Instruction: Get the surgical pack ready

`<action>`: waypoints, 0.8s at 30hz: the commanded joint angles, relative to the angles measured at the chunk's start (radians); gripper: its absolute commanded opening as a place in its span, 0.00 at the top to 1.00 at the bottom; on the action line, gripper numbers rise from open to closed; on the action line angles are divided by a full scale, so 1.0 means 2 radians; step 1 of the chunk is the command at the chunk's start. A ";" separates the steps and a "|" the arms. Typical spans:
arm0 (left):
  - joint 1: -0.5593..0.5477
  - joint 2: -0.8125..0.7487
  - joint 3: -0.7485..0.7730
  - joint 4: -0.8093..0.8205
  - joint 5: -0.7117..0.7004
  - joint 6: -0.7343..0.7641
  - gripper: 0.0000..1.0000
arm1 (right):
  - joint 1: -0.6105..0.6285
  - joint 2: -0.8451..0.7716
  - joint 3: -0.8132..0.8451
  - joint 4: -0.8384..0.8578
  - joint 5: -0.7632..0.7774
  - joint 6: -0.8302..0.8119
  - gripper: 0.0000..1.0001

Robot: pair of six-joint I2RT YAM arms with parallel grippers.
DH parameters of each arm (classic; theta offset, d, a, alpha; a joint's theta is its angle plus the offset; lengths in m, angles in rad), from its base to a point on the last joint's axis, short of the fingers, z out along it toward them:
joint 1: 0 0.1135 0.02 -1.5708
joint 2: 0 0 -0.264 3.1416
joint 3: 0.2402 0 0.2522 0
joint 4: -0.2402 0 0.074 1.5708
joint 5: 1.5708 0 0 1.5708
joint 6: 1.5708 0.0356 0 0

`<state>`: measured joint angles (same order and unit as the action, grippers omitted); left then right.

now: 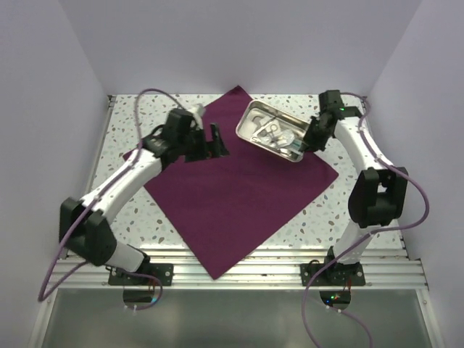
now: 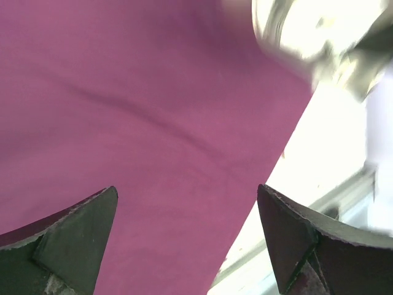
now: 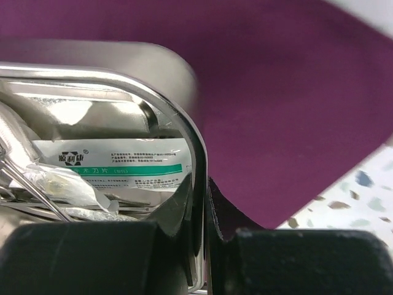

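The left claw point(image 1: 214, 141) hangs over the left side of the purple cloth point(image 1: 239, 210), and its two fingers point(image 2: 67, 239) are wide apart with nothing between them. The cloth lies flat on the table point(image 1: 319, 217) like a big diamond, with one corner pointing to the near edge. The shiny tray point(image 1: 274, 132) hangs in the air over the far right part of the cloth. The right claw point(image 3: 199, 196) is squeezed tight on the tray's thin side wall. That grip is only on one edge, so the tray could tip or slip, and the things inside could slide out. If the tray gets set down and dragged, it could pull the cloth along and make it bunch up. The left claw does not touch the cloth. From above, the things in the tray include a metal tool with ring handles. Up close I see a white packet point(image 3: 123, 163) with a green stripe, but the rest is cut off. The cloth under the tray is hidden.
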<state>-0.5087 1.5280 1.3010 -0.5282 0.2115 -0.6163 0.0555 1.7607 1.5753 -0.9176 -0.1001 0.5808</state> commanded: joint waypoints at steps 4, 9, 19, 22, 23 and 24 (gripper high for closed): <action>0.190 -0.108 -0.082 0.003 -0.024 -0.014 0.01 | 0.088 0.064 0.023 0.062 -0.093 -0.045 1.00; 0.211 -0.091 -0.032 -0.043 -0.069 0.042 0.01 | 0.106 0.112 0.038 0.060 -0.093 -0.068 1.00; 0.212 -0.051 -0.011 -0.048 -0.129 0.070 0.01 | 0.170 0.185 0.096 0.039 -0.072 -0.060 1.00; 0.214 -0.021 0.015 -0.078 -0.159 0.086 0.01 | 0.185 0.200 0.118 0.026 -0.051 -0.049 1.00; 0.214 -0.009 0.021 -0.091 -0.172 0.087 0.01 | 0.188 0.205 0.119 0.026 -0.047 -0.033 1.00; 0.216 -0.004 0.024 -0.093 -0.177 0.088 0.01 | 0.189 0.206 0.119 0.026 -0.040 -0.022 1.00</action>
<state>-0.0853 1.4872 1.2884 -0.6559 -0.0490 -0.4900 0.4194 2.1780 1.7538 -0.8528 -0.1650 0.4782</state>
